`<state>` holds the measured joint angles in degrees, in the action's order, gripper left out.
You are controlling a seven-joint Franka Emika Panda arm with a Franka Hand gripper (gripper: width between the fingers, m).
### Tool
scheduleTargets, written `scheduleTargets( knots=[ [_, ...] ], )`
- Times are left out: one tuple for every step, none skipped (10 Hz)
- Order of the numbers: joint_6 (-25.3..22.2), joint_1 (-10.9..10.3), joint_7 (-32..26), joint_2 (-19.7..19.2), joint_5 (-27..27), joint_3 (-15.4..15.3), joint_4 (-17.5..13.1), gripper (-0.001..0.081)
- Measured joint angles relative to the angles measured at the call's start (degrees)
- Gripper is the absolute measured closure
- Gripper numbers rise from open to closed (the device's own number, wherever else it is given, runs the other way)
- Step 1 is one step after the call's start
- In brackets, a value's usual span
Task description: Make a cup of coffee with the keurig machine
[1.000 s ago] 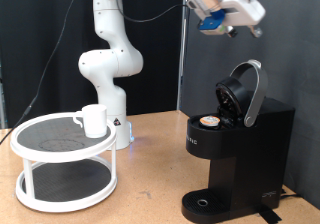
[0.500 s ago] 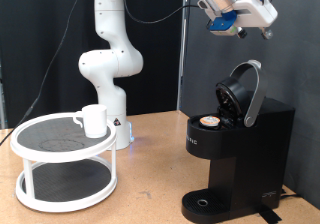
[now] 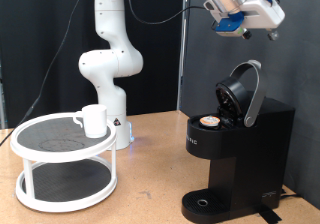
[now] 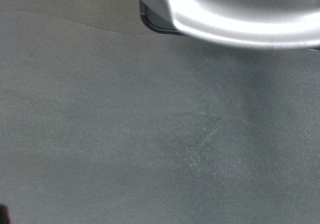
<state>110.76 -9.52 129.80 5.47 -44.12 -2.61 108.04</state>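
The black keurig machine (image 3: 238, 149) stands at the exterior view's right with its rounded lid (image 3: 245, 92) raised open. A small pod with a tan top (image 3: 209, 121) sits in its holder. The white cup (image 3: 94, 120) stands on the top shelf of a white two-tier round rack (image 3: 30, 144) at the exterior view's left. My gripper (image 3: 250, 16) hangs high above the open lid, near the top right, well apart from it. Its fingers are visible in the exterior view. The wrist view shows only a blurred dark surface and a silver-grey curved edge (image 4: 240, 19).
The white arm base (image 3: 108, 64) stands behind the rack. A light grey pole (image 3: 185, 54) rises behind the machine. The round drip base (image 3: 205, 202) of the machine holds nothing. Bare wooden table (image 3: 150, 174) lies between the rack and the machine.
My gripper has moved towards the exterior view's right, still above the open lid. The cup, the rack and the machine have not moved.
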Motion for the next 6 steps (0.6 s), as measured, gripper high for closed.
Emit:
scheduleTargets(
  knots=[
    [0.2,0.0,0.0,-0.2,0.4,-0.7,0.0,0.0071],
    [1.0,-0.1,0.1,-0.6,0.8,-1.5,0.0,0.0071],
    [2.1,-0.2,0.2,-1.3,1.2,-2.2,0.0,0.0071],
    [2.8,-0.2,0.3,-1.8,1.5,-2.7,0.0,0.0071],
    [2.9,-0.2,0.6,-2.4,2.0,-3.1,0.0,0.0071],
    [3.1,-0.2,0.7,-2.8,2.1,-3.2,0.0,0.0071]
  ],
)
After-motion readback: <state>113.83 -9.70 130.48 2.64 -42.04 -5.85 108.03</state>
